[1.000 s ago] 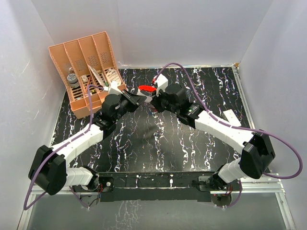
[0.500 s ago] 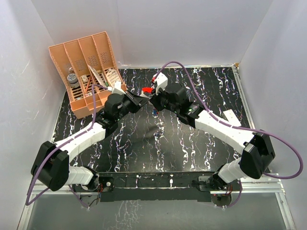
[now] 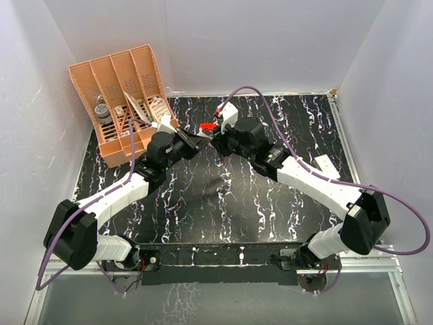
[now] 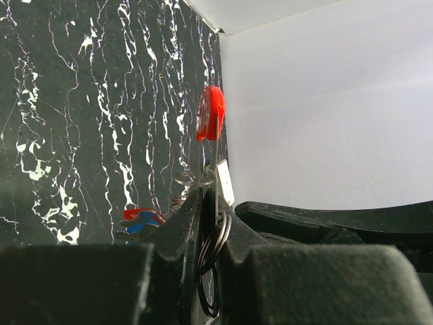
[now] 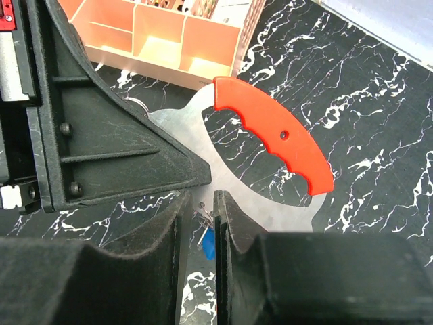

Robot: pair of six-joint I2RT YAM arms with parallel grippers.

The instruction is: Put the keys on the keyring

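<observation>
1. Where the two arms meet at the far middle of the black white-veined surface (image 3: 223,203), the left gripper (image 4: 210,203) is clamped tight on the red-handled silvery metal keyring (image 5: 274,132), holding it roughly flat.
2. The right gripper (image 5: 197,203), just beside it, has its jaws slightly parted and grips nothing.
3. The tiny blue-headed and red-headed keys (image 4: 141,220) hang in the air below the two grippers.

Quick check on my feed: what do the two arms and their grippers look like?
They match. The left arm and right arm have white links between bulky black joints, each carrying a purple cable. The left gripper and right gripper are matte black with flat, blocky fingers.
</observation>
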